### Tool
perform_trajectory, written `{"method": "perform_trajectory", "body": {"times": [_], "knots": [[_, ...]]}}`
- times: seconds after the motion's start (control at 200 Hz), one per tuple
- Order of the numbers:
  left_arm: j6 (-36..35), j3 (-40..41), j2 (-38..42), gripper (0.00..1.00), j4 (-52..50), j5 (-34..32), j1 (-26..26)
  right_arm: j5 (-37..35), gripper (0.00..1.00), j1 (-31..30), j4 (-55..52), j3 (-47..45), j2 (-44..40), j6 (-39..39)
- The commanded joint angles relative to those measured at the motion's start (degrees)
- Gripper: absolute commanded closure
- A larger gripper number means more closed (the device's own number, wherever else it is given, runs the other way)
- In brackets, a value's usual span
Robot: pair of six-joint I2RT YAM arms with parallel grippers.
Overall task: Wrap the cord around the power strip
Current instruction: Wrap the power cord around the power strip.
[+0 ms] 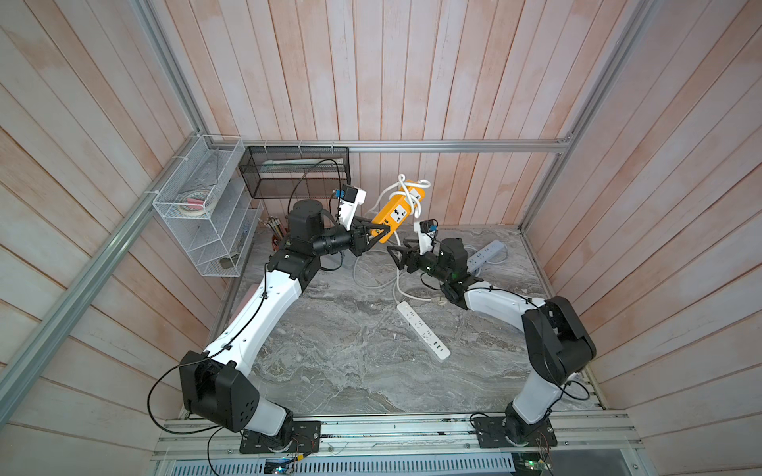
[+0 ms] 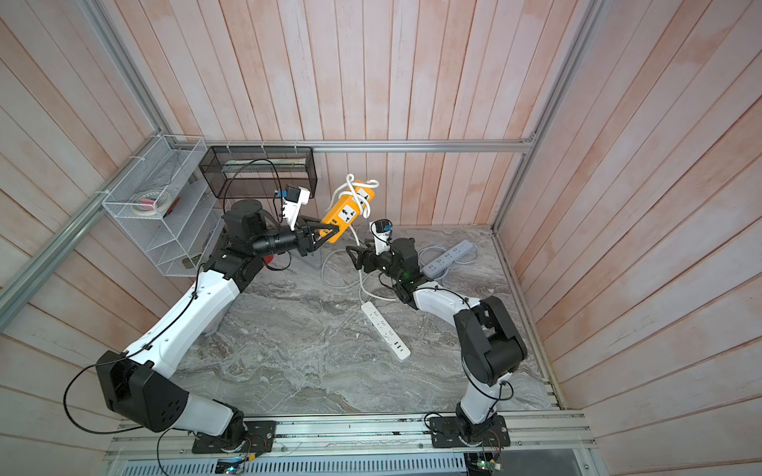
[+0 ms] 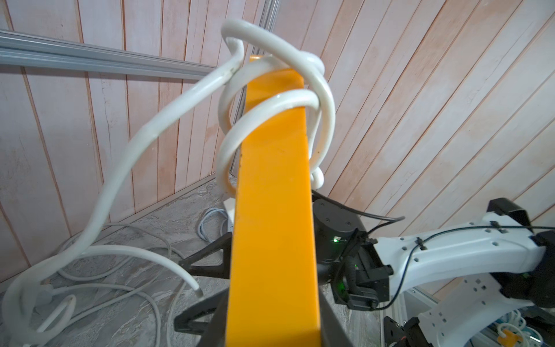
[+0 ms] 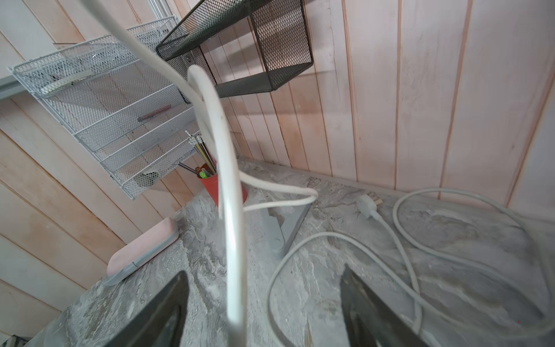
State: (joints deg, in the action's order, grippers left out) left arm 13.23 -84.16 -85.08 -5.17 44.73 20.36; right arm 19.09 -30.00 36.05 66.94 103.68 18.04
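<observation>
Your left gripper (image 1: 381,233) gripped the orange power strip (image 1: 393,214) by its near end, up in the air nr the back plank wall (image 1: 412,82), white cord (image 1: 407,190) looped loosely round its far end. On your right gripper (image 1: 394,256) the fingers stood wide, cord running btwn them. The grey marbled tabletop (image 1: 350,371) carried a white strip (image 1: 422,329) & a grey strip (image 1: 488,251)

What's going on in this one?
The left gripper has its jaws shut on one end of the orange power strip, holding it tilted above the table. The white cord is looped a few times round the strip's far end; the rest trails to the table. The right gripper has its jaws open either side of the hanging cord, not pinching it.
</observation>
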Motion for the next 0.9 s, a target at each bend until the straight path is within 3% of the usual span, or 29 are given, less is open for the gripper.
{"method": "perform_trajectory", "body": {"times": [0.0,0.075,0.215,0.47,0.68,0.895], "knots": [[0.11,-4.85,2.95,1.0,4.73,-2.4,-1.35,-3.83,0.55,0.26,-4.81,5.32,3.45,-4.69],[2.68,-4.86,4.95,1.0,7.12,-5.74,-5.24,-6.8,0.81,1.8,-9.67,6.01,1.88,-6.54],[11.44,-0.49,9.22,1.0,18.14,-9.63,-15.1,-10.93,0.95,5.2,-15.99,-0.52,-8.74,-13.0],[14.56,3.11,12.2,1.0,23.9,-18.02,-24.0,-17.71,0.95,16.77,-31.93,-10.19,-23.08,-14.26],[13.88,4.33,14.15,1.0,23.76,-21.67,-27.65,-21.47,0.83,29.29,-41.18,-12.51,-22.32,-5.39],[14.55,4.0,13.42,1.0,24.37,-21.05,-27.27,-23.95,0.79,30.79,-41.02,-11.54,-18.89,-5.26]]}}
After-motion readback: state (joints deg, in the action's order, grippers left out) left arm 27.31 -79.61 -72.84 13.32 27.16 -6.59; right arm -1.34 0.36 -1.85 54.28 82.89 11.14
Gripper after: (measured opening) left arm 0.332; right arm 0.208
